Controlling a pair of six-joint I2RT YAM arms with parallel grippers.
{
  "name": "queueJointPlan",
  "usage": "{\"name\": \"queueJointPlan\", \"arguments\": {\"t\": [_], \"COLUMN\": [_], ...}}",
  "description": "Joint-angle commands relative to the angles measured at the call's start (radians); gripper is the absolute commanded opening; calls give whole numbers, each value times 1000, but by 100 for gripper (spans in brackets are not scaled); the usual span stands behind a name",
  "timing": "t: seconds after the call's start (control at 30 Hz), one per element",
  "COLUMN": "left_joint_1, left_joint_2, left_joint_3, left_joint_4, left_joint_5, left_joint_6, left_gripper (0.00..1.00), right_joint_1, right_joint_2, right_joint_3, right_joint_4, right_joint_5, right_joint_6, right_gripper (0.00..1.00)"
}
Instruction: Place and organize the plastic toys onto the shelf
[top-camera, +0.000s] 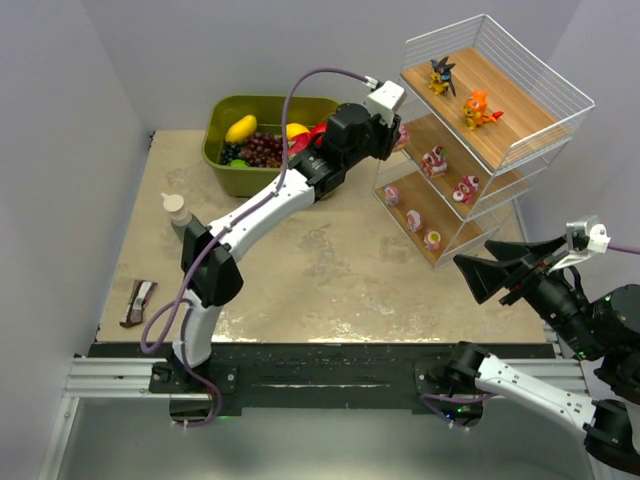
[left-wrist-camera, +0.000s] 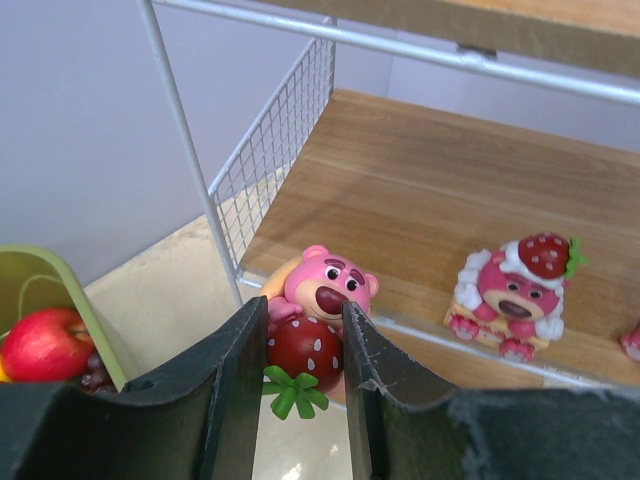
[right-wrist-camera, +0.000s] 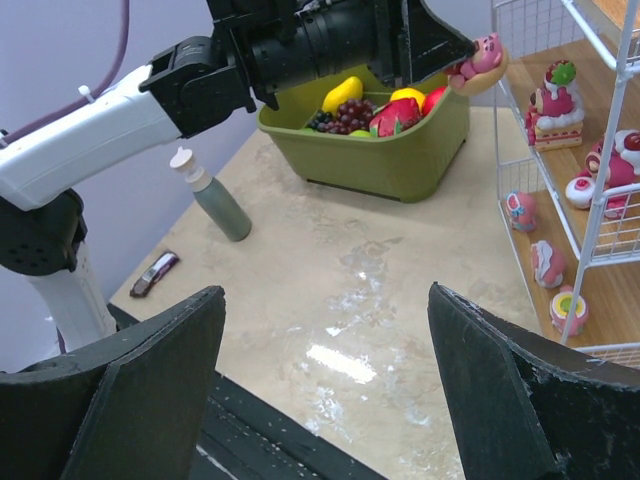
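Note:
My left gripper (left-wrist-camera: 305, 345) is shut on a pink bear toy hugging a red strawberry (left-wrist-camera: 318, 290), held at the front left corner of the shelf's (top-camera: 505, 95) middle tier (left-wrist-camera: 420, 180). A pink bear-on-cake toy (left-wrist-camera: 515, 295) sits on that tier to the right. The top tier holds a dark spiky creature (top-camera: 441, 75) and an orange creature (top-camera: 478, 109). Two pink toys (top-camera: 434, 160) stand on the middle tier and three small rounded ones (top-camera: 414, 220) on the bottom tier. My right gripper (right-wrist-camera: 325, 370) hangs open and empty above the table, near the shelf's front.
An olive-green bin (top-camera: 225, 170) of fruit stands behind the left arm, beside the shelf. A small bottle with a white cap (top-camera: 177, 213) stands at the left of the table. A wrapped bar (top-camera: 138, 302) lies near the front left edge.

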Motion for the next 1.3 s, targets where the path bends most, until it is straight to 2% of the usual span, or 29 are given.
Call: {"name": "queueJointPlan", "arguments": {"t": [0.0,0.43,0.97,1.27], "left_joint_1": [19,26,26,27], "left_joint_2": [22,97,176,194], "left_joint_3": [83,97,204,233], "left_joint_4": [135,281,234,183], "left_joint_5": [23,28,14,9], "left_joint_6": [-65,-155,-138,-129], "left_gripper": [0,0,0,4], "right_joint_1": [4,4,4,2], "right_joint_2": [-7,-22,-35,-32], "right_joint_3": [-3,-29,-49,-50], "right_joint_4": [10,7,4,9], "right_joint_5": [20,14,14,14], "right_joint_6": [21,26,29,31], "right_gripper": [86,86,86,86]}}
